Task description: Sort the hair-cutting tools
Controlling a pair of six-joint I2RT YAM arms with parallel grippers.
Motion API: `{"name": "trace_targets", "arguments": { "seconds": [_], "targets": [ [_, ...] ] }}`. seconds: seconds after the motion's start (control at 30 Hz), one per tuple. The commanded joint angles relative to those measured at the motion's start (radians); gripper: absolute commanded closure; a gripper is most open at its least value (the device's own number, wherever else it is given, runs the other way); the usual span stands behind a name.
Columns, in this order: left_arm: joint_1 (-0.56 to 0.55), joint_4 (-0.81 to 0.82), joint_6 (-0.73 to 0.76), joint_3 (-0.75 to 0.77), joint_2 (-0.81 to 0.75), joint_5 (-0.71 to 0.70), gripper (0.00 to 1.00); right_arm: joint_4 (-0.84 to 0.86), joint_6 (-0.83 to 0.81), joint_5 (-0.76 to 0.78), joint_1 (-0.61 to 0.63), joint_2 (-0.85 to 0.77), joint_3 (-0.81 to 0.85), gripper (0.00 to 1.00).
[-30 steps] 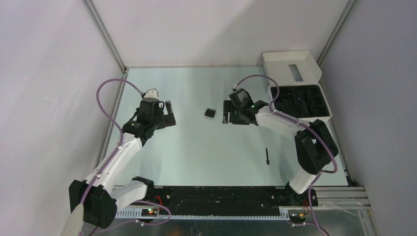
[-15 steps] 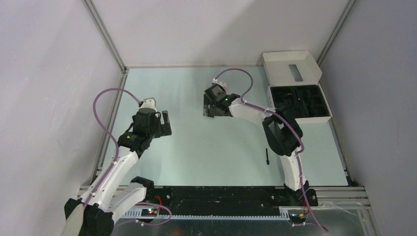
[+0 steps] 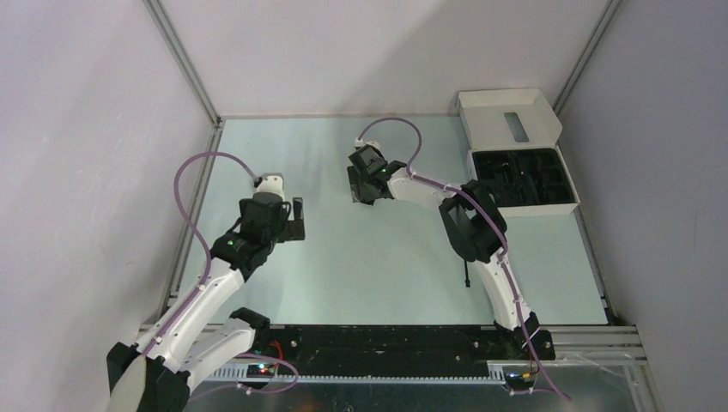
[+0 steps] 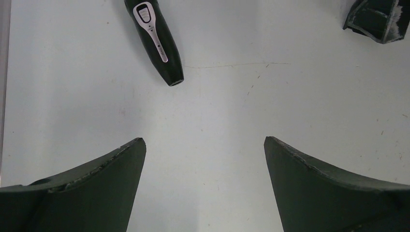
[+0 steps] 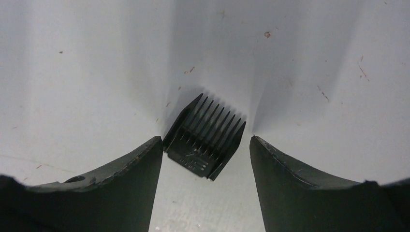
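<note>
In the left wrist view a black and silver hair clipper (image 4: 154, 41) lies on the table, ahead and to the left of my open left gripper (image 4: 203, 140), which holds nothing. The top view does not show the clipper; my left gripper (image 3: 292, 219) hangs over the table's left part. A black comb attachment (image 5: 205, 137) lies flat between the tips of my open right gripper (image 5: 204, 139). Its left corner is at the left finger (image 5: 140, 164) and a gap shows on the right. My right gripper (image 3: 360, 184) covers the comb from above. A thin stick brush (image 3: 466, 273) lies near the right arm.
A white box with a black tray (image 3: 524, 176) and its open lid (image 3: 508, 120) stands at the back right. Metal rails edge the table on the left (image 3: 202, 184), on the right and at the front. The right gripper's body (image 4: 377, 19) shows at the top right of the left wrist view.
My right gripper has swung left and down over the comb attachment, which now sits between its jaws. The left gripper has shifted slightly toward the near side.
</note>
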Motion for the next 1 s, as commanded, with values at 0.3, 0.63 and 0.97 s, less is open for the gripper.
{"name": "trace_targets", "arguments": {
  "seconds": [0.3,0.63,0.97],
  "targets": [
    [-0.023,0.037,0.031,0.002,-0.011,-0.038,0.00,-0.025,-0.115,-0.035,-0.033,0.033,0.017,0.44],
    [-0.023,0.034,0.035,0.007,-0.017,-0.038,0.00,-0.096,0.028,-0.126,-0.021,-0.197,-0.334,0.58],
    [-0.023,0.031,0.034,0.006,-0.023,-0.035,0.00,-0.189,0.099,-0.171,0.036,-0.406,-0.469,0.37]
  ]
}}
